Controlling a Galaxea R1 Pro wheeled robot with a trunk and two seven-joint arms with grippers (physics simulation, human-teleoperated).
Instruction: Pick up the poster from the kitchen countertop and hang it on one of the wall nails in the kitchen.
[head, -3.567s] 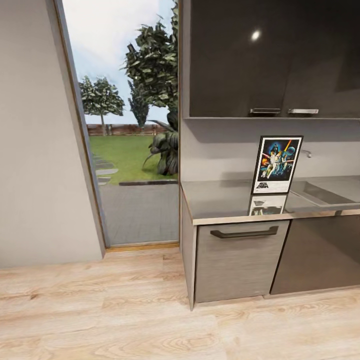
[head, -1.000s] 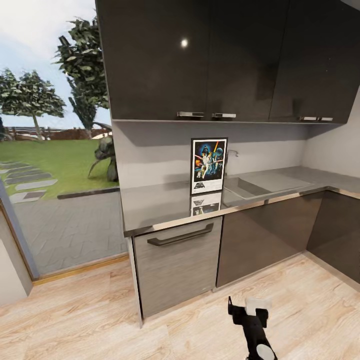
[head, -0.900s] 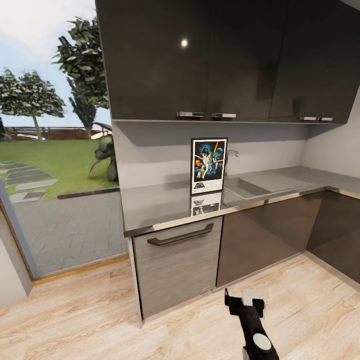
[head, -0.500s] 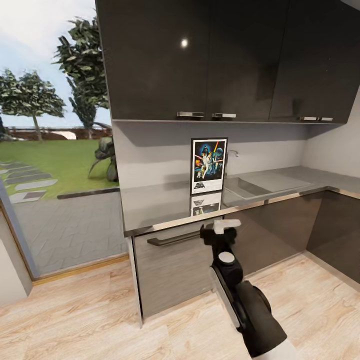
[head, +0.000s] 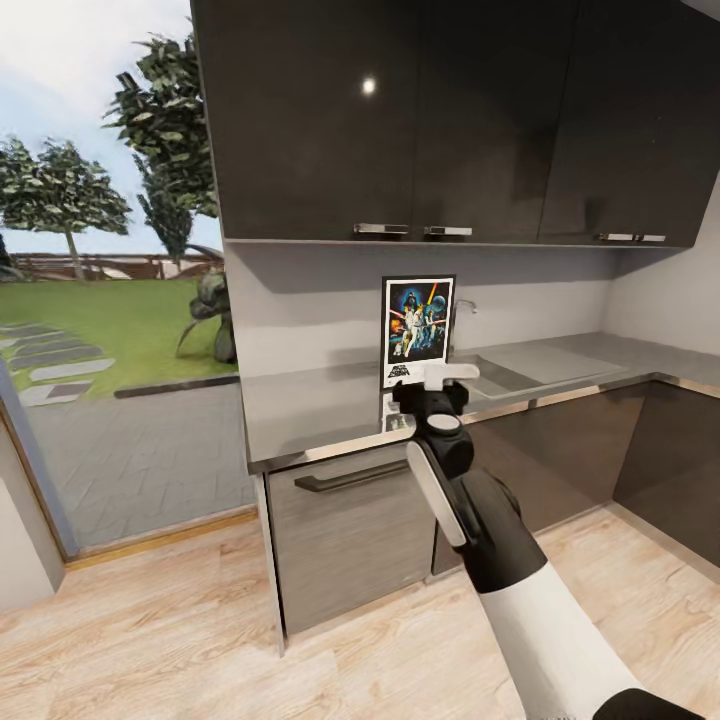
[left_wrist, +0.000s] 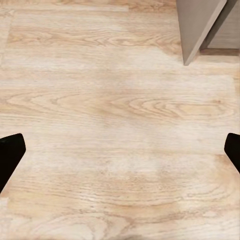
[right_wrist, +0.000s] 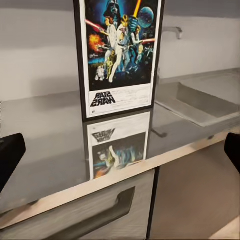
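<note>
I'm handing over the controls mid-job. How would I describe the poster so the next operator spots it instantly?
Find the long glossy grey countertop under the dark wall cabinets. Left of the inset sink, the poster stands upright on the countertop: black frame, white border, colourful "STAR WARS" artwork.

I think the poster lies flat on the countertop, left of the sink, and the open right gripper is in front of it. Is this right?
Not quite. The poster does not lie flat: it stands upright on the countertop, clear of the wall, as the head view and the right wrist view show. The rest holds: it is left of the sink, and the open right gripper is in front of it.
</note>
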